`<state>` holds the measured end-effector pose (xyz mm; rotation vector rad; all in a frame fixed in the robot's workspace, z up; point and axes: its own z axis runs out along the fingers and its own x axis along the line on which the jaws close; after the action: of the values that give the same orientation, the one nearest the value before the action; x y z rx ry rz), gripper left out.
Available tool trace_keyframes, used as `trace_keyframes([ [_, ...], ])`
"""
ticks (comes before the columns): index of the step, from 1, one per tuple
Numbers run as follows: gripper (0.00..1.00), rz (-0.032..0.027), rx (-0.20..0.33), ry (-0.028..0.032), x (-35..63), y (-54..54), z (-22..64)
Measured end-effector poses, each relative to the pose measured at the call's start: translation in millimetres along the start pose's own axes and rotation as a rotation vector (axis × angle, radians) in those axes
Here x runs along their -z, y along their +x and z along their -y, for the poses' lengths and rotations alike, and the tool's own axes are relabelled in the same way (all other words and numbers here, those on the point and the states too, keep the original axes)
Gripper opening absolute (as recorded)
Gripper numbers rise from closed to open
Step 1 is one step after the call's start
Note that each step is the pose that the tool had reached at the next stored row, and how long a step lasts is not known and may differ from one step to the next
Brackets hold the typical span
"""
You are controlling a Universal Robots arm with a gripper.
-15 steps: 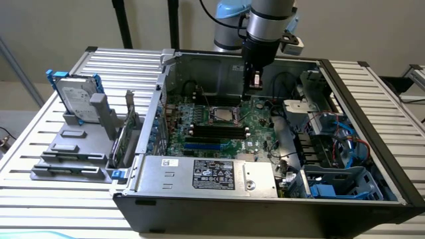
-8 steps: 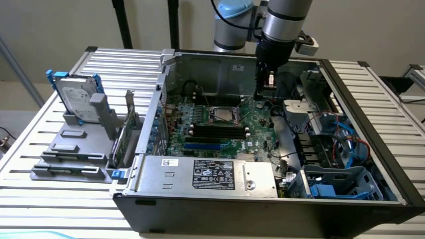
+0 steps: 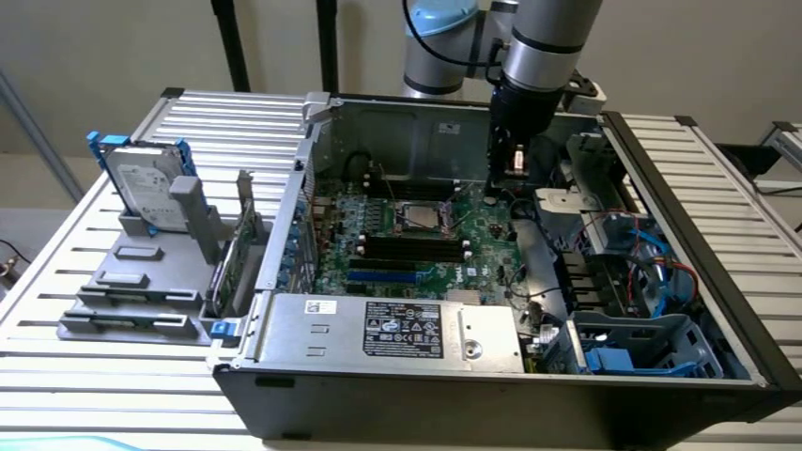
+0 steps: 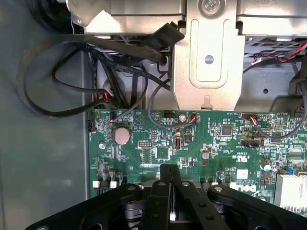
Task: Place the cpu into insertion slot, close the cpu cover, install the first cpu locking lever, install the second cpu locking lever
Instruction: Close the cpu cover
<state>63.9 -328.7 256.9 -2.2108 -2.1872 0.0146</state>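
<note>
An open computer case lay on a slatted metal table during the assembly job. At the exterior view's left, a hard drive in a blue-tabbed carrier stood upright in a grey rack beside the case. Inside, a silver power supply with a label sat along the near wall, and behind it lay the green board. The insertion slot, a dark square socket with a silver rim, sat near the middle of that board, just beyond the long black memory slots. A pale grey square showed within the rim. Whether that was the cpu, and how the cpu cover lay, could not be told.

To the exterior view's right of the slot, and apart from it, the robot arm reached down into the case, its gripper hanging low over the board's far right corner. Seen from the wrist, the gripper was clenched, its black fingers pressed together with nothing between them, above the board near a round coin battery. Black cables and a silver metal bracket lay past the board's edge. Farther to the exterior view's right, blue cables ran towards a blue drive caddy in the case's near corner.
</note>
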Motion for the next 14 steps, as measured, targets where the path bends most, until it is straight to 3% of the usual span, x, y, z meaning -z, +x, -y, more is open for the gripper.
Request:
trace_keyframes([
  [4,0.11,0.0,0.002,0.0011,-7.0,-0.3,0.9],
  [6,0.11,0.0001,0.002,0.0065,-8.5,-0.4,2.5],
  [7,0.11,0.0004,0.002,0.0163,-8.5,-0.4,2.8],
  [8,0.11,0.0006,0.002,0.0316,-8.4,-0.5,2.9],
  [10,0.11,0.0006,0.001,0.0549,-8.5,-0.4,2.9],
  [12,0.11,0.0006,0.001,0.0728,-8.5,-0.4,3.1],
  [14,0.11,0.0006,0.001,0.0848,-8.2,-0.5,4.9],
])
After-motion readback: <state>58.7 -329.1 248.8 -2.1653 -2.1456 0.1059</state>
